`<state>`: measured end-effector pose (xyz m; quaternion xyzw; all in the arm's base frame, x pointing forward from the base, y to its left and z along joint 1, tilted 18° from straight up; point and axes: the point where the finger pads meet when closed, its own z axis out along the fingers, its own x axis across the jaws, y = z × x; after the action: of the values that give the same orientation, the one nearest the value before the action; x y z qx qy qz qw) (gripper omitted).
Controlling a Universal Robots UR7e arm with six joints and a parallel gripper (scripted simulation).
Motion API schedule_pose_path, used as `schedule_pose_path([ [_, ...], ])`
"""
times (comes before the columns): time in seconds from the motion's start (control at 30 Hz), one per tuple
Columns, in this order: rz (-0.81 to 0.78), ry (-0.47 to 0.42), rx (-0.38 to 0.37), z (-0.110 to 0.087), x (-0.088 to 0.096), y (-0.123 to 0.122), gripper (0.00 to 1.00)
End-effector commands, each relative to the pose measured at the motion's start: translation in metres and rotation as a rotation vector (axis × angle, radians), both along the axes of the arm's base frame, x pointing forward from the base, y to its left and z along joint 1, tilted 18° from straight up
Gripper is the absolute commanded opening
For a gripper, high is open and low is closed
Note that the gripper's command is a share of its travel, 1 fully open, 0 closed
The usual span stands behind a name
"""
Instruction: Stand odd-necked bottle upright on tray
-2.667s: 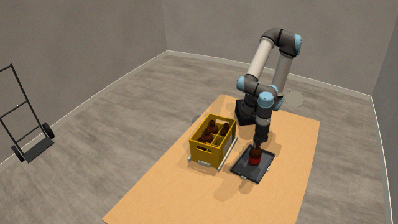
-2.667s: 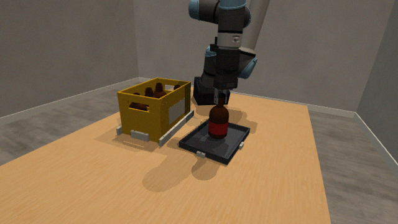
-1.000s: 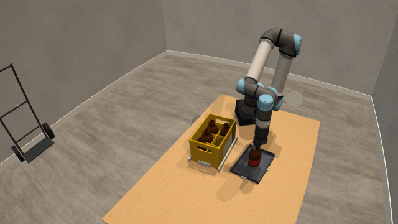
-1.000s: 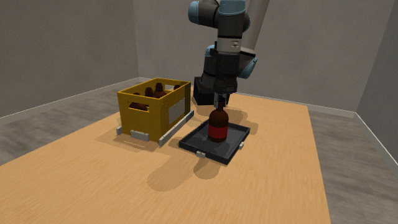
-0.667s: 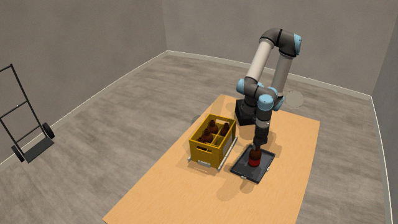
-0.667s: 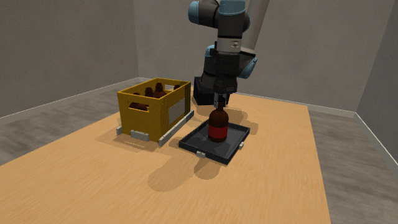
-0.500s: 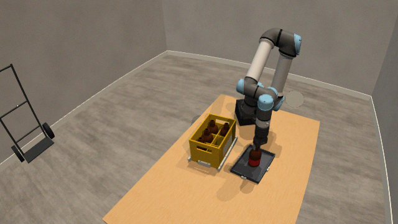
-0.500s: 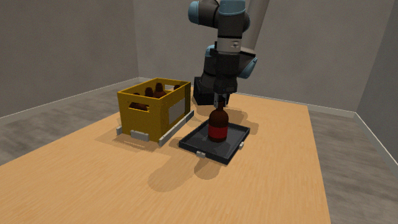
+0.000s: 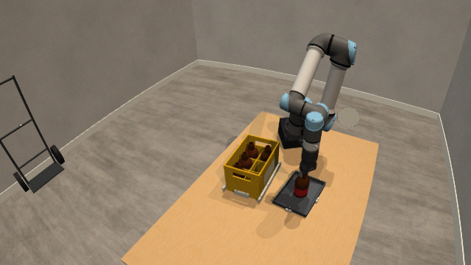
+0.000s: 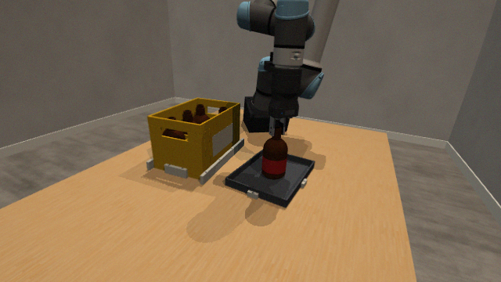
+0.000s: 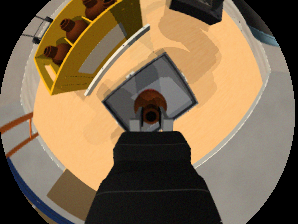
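Bottle on the tray: a brown bottle with a red label (image 9: 301, 187) (image 10: 275, 158) (image 11: 150, 102) is seen upright over the tray, right of centre in the top view and near the middle of the exterior view; whether its base is in contact cannot be told.
Jaws: the neck of this bottle is clasped between the fingers of the gripper (image 9: 303, 174) (image 10: 277, 127) (image 11: 151, 119), which is pointed downward from above.
Tray: the dark, low-rimmed tray (image 9: 288, 208) (image 10: 256, 193) (image 11: 117, 116) is laid on the table (image 9: 228, 228) (image 10: 313, 235) (image 11: 220, 130), in the lower right of the top frame.
Tray edges: small pale blocks (image 9: 288, 210) (image 10: 253, 194) are set beside its rim.
Crate: the yellow crate (image 9: 239, 185) (image 10: 176, 153) (image 11: 60, 82) is placed left of the tray, apart from it, in the upper left of the wrist frame.
Crate contents: four brown bottles (image 9: 245, 161) (image 10: 200, 117) (image 11: 73, 30) are held inside.
Crate base: grey strips (image 9: 270, 180) (image 10: 223, 160) (image 11: 116, 61) are set along it.
Far left, top view: a black hand truck (image 9: 45, 177) is stood on the floor.
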<state>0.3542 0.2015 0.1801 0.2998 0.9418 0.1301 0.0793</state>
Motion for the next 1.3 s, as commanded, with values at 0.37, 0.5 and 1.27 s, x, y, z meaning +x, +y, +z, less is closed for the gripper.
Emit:
schedule_pose_path([
  [0.37, 0.000, -0.001, 0.000, 0.0005, 0.0003, 0.0000, 1.00],
  [0.5, 0.000, -0.001, 0.000, 0.0005, 0.0003, 0.0000, 1.00],
  [1.27, 0.000, -0.001, 0.000, 0.0005, 0.0003, 0.0000, 1.00],
])
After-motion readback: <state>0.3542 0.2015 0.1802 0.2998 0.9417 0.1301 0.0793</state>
